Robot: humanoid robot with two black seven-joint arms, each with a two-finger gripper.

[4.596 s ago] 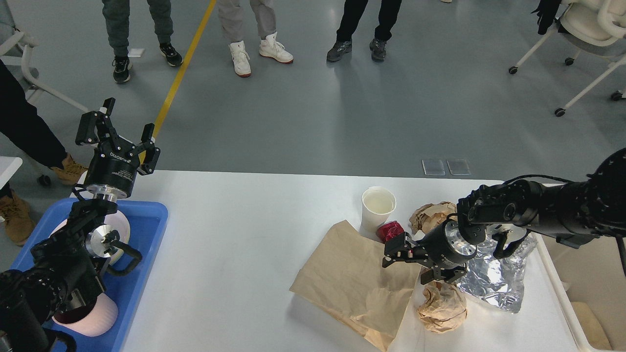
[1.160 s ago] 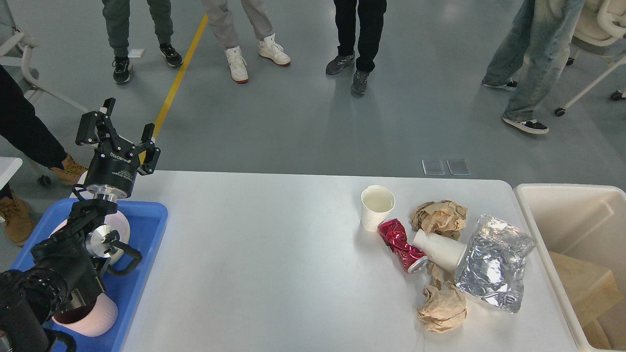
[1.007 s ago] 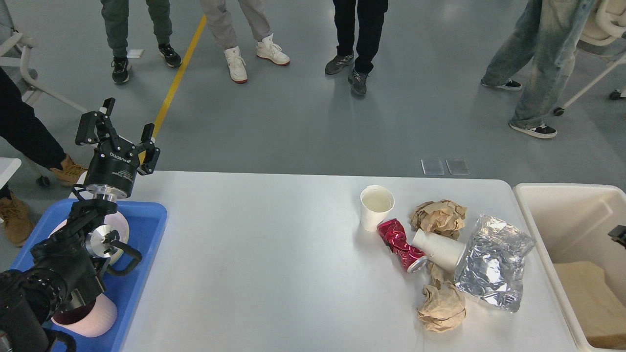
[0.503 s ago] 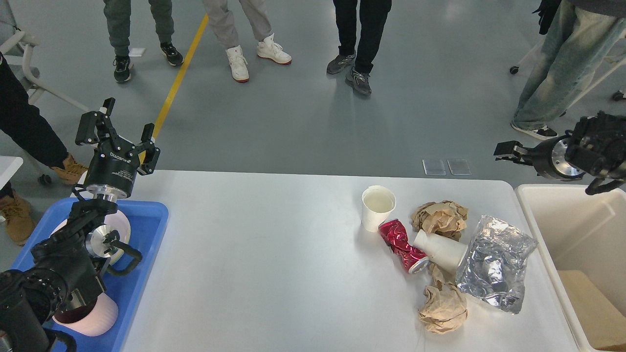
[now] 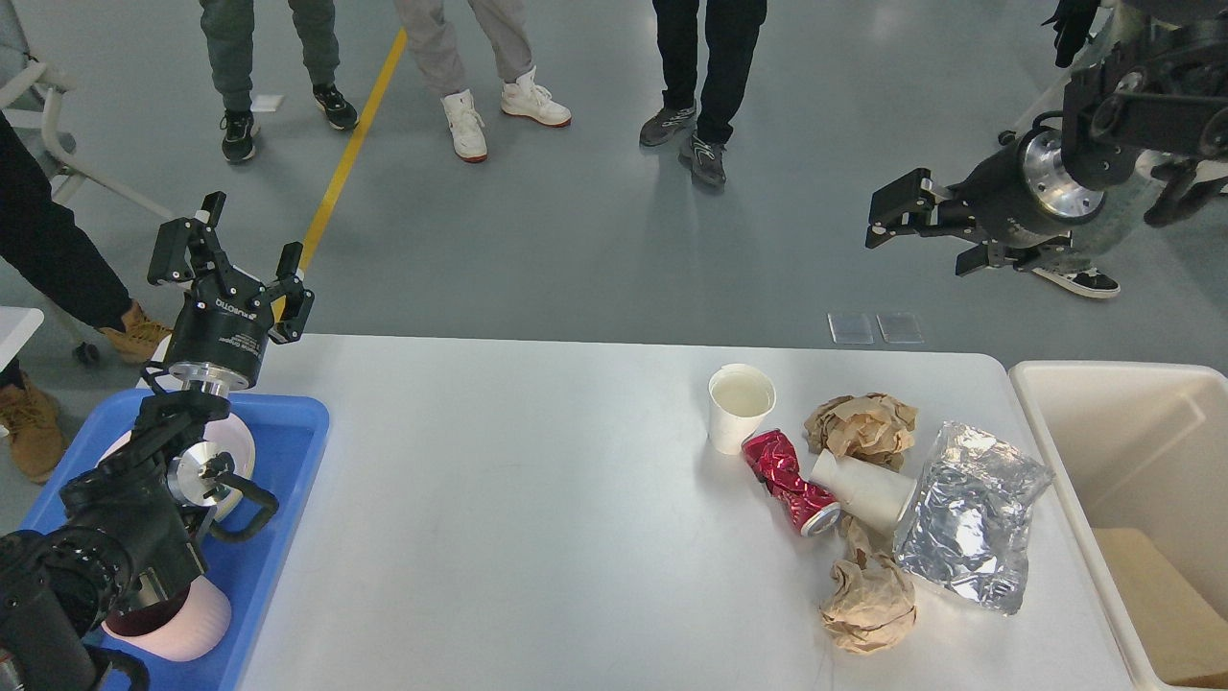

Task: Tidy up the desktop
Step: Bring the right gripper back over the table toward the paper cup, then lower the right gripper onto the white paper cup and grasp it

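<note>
The desktop (image 5: 499, 499) fills the middle of the view, white and wide, with a blue tray (image 5: 278, 461) hard against its left edge and a cream bin (image 5: 1031, 403) hard against its right. All the litter sits bunched at the right end: an upright paper cup (image 5: 740, 407), a crushed red can (image 5: 790, 480) just beside it, and a second white cup (image 5: 861, 491) lying on its side touching the can. Behind them, a crumpled brown paper ball (image 5: 863, 425); in front, another brown wad (image 5: 866, 607). A crinkled foil bag (image 5: 969, 518) lies nearest the bin.

Up high on the right, the right gripper (image 5: 916, 235) hangs over the floor beyond the table's far edge, fingers spread apart, holding nothing. Over on the left, the left gripper (image 5: 230, 259) stands raised above the tray's far corner, fingers wide and empty too. Pink cups (image 5: 182, 619) sit in the tray beneath that arm.
</note>
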